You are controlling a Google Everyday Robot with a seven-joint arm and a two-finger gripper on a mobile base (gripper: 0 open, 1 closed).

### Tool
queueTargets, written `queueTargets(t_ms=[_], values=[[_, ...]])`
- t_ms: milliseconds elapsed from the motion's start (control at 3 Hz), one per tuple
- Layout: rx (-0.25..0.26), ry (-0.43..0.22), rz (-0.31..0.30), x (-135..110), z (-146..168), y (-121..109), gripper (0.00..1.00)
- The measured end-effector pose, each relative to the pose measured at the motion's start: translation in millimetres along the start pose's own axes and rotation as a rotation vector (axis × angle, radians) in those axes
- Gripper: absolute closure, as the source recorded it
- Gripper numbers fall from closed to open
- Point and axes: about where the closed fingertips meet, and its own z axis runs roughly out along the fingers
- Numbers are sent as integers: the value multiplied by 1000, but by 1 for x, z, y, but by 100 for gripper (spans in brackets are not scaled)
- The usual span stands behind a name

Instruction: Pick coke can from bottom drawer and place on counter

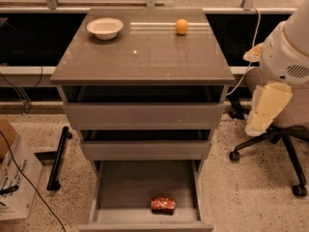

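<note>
The coke can lies on its side near the front of the open bottom drawer, right of its middle. The counter is the glossy grey-brown top of the cabinet. My arm is at the right edge of the view, beside the cabinet. My gripper hangs there as a pale tapering piece pointing down, at the level of the top drawer. It is well to the right of and above the can, and nothing shows in it.
A white bowl and an orange ball sit at the back of the counter. An office chair base stands on the floor to the right. A cardboard box and a black bar lie to the left.
</note>
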Motion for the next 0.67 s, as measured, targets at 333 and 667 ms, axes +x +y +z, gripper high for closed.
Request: queueTargets(t_ms=[333,667], values=[[-16,-45,-16,0,36,-9,0],[-16,-45,-16,0,36,-9,0]])
